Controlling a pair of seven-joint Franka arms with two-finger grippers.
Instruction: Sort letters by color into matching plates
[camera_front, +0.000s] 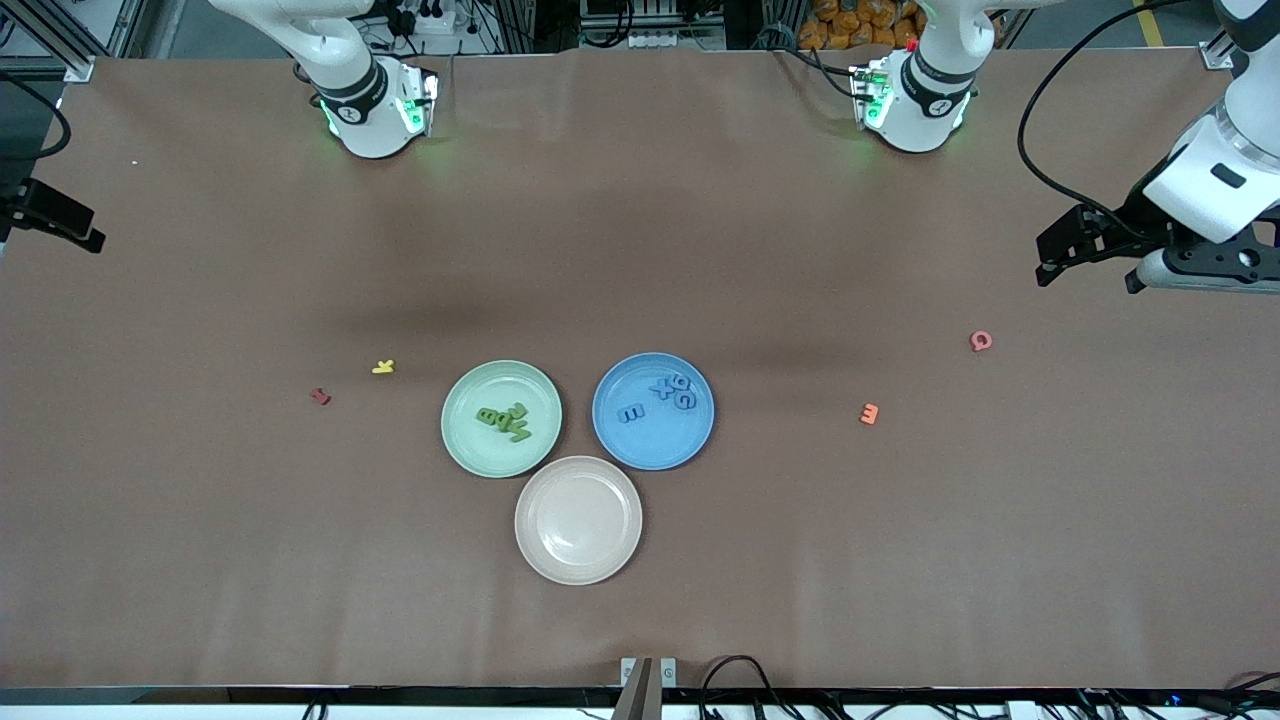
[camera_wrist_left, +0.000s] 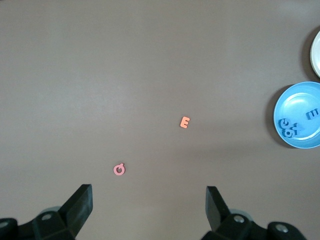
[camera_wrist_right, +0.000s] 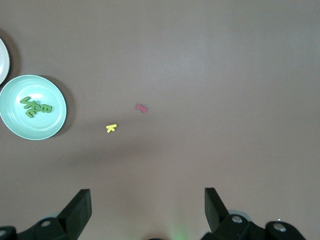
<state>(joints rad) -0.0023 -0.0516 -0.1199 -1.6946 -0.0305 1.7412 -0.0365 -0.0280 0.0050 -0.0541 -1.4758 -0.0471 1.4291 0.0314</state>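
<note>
Brown matte table (camera_front: 640, 250) fills the front frame. Round matte plates cluster at lower centre: pale green plate (camera_front: 460, 440) holds the chunky green foam letters (camera_front: 503, 420) heaped, blue plate (camera_front: 612, 435) holds the blue foam letters (camera_front: 660, 395), white plate (camera_front: 578, 520) below them bare. Sorting looks done. Strays: orange E (camera_front: 869, 413), pink letter (camera_front: 981, 341), yellow K (camera_front: 383, 367), red piece (camera_front: 321, 397). Left gripper (camera_wrist_left: 150, 200) at right edge, jaws wide, holding nothing; right gripper (camera_wrist_right: 147, 200) at left edge, same.
</note>
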